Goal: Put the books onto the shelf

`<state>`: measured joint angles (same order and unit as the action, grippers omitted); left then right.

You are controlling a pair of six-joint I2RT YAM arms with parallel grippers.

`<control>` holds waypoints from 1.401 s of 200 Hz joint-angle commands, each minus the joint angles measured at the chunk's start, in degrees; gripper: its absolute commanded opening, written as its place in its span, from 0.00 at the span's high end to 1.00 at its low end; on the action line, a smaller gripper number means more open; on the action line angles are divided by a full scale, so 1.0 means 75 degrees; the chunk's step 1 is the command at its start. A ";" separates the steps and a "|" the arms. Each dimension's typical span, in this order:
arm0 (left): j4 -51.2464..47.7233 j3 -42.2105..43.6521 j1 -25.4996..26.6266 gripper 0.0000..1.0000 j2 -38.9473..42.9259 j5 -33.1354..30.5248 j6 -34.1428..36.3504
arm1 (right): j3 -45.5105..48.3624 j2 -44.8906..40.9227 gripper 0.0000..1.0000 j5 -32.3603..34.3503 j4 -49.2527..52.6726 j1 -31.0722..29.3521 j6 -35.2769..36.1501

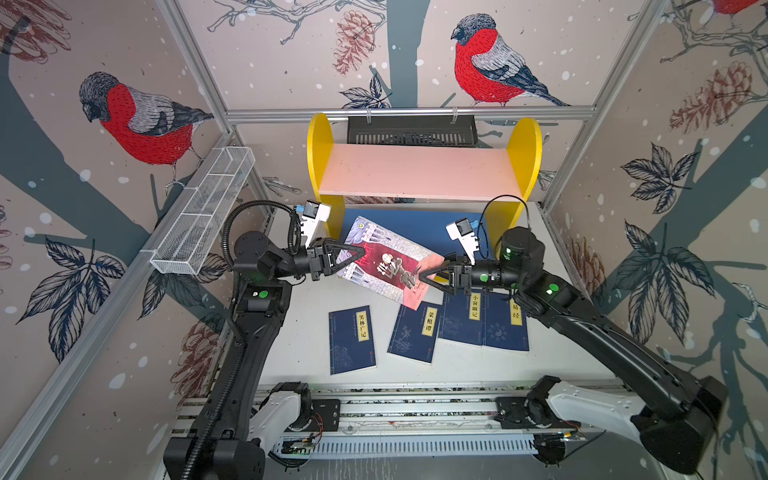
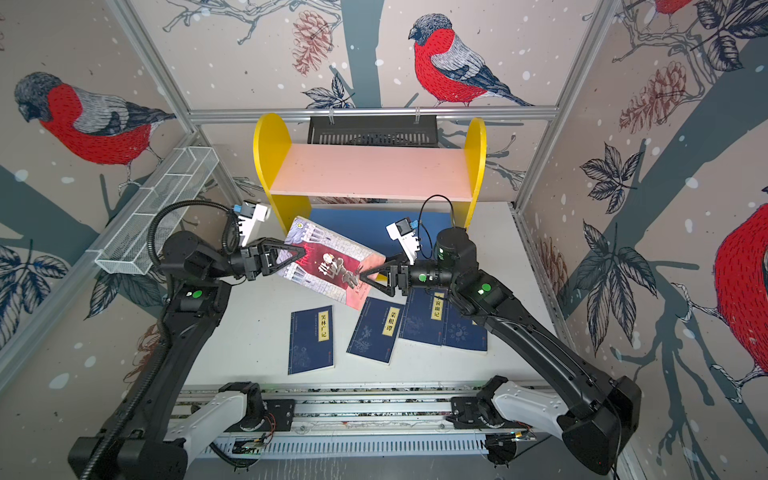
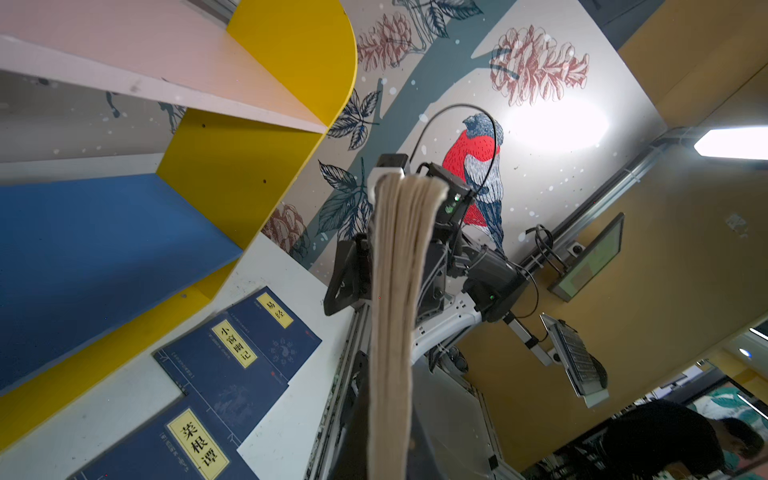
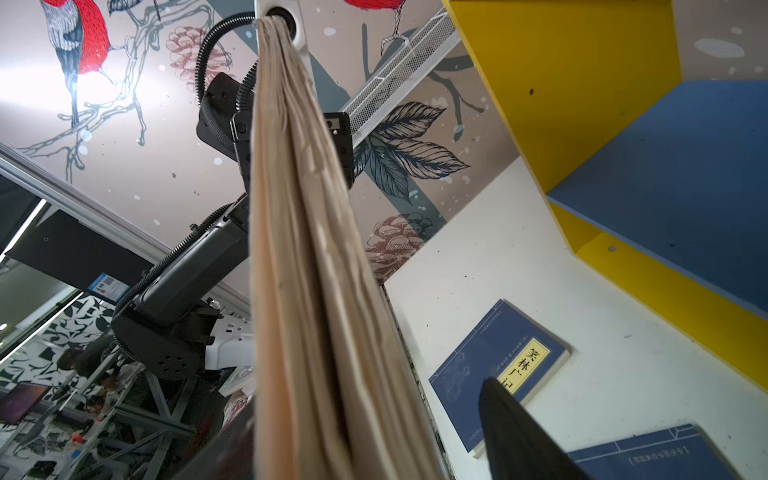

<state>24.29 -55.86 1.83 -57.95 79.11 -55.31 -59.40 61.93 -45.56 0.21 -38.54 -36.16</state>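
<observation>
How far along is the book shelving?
Done: nothing; the yellow-sided wooden shelf holds no books. In hand: grey-and-red illustrated paperback, aloft, clamped by the left gripper; right gripper open at its opposite edge. Left: that one plus four navy paperbacks on the table.

White wire basket (image 1: 203, 208) on left wall rail (image 1: 120, 286); black slotted tray (image 1: 411, 131) hung on back rail (image 1: 270, 115).

Top views are bright and even, with just soft shadows on the table (image 1: 299, 332), and the frame rails (image 1: 195, 62) look straight. Wrist cams get blown-out glare on the wallpaper (image 3: 552, 124), and the page edge of the book (image 4: 307, 270) goes a bit soft up close.
</observation>
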 commanded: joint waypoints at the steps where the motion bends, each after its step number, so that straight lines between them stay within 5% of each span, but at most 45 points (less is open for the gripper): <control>1: -0.0137 -0.0135 -0.0021 1.00 -0.0060 -0.0764 -0.0145 | 0.0287 -0.0273 0.23 0.0276 -0.1451 -0.0004 -0.0874; 42: 0.0200 -0.0052 -0.0034 1.00 0.0026 -0.1357 -0.0788 | 0.1421 -0.0634 0.21 0.1173 -0.3146 -0.0231 -0.1985; 125: 0.2154 0.0649 -0.0045 1.00 0.0002 -0.1993 -0.2928 | 0.1498 0.0118 0.28 0.3064 -0.4402 -0.1483 -0.2151; 178: 0.1987 0.0709 -0.0069 1.00 0.0245 -0.2075 -0.2884 | 0.1167 0.0367 0.76 0.3560 -0.4340 -0.1536 -0.2218; 222: 0.1748 0.0721 -0.0090 1.00 0.0339 -0.2076 -0.2780 | 0.0976 0.0503 0.96 0.3674 -0.4379 -0.1519 -0.2256; 246: 0.1543 0.0721 -0.0135 1.00 0.0391 -0.2150 -0.2637 | 0.0721 0.0612 0.99 0.3691 -0.4230 -0.1518 -0.2227; 280: 0.1284 0.0721 -0.0304 0.61 0.0461 -0.2228 -0.2412 | 0.0234 0.0687 0.99 0.3716 -0.3718 -0.1463 -0.2107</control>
<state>33.47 -50.48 0.38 -55.05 61.43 -74.63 -55.24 66.96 -19.86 -28.29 -49.91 -52.62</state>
